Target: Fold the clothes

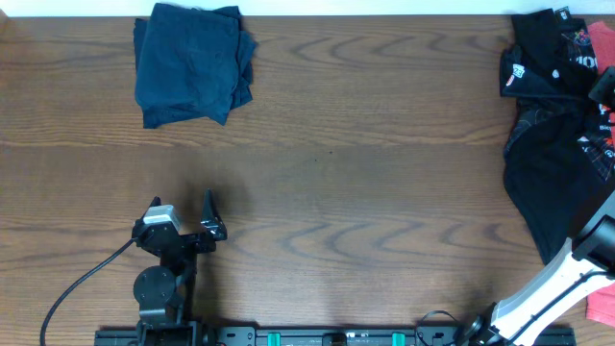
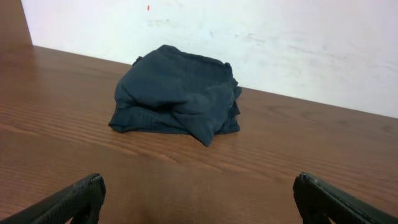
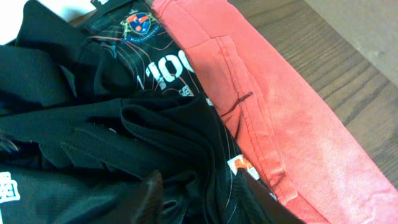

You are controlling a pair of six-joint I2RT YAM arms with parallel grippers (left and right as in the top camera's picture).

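Bunching clothes [image 3: 124, 140] lie under the right gripper [image 3: 202, 208]

Folded navy shirt [image 1: 192, 62]: one. Heap of black and coral-red clothes [image 1: 553, 144]: one, pieces inside uncountable. Arms: two, left arm [image 1: 159, 288], right arm [image 1: 543, 288]. Worktop [image 1: 365, 192]: one.

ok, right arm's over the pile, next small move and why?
Probably close the right gripper on the black shirt fold bunched below its jaws and lift it clear: the pile is tangled, one navy garment already lies folded, and the left gripper sits open, idle.
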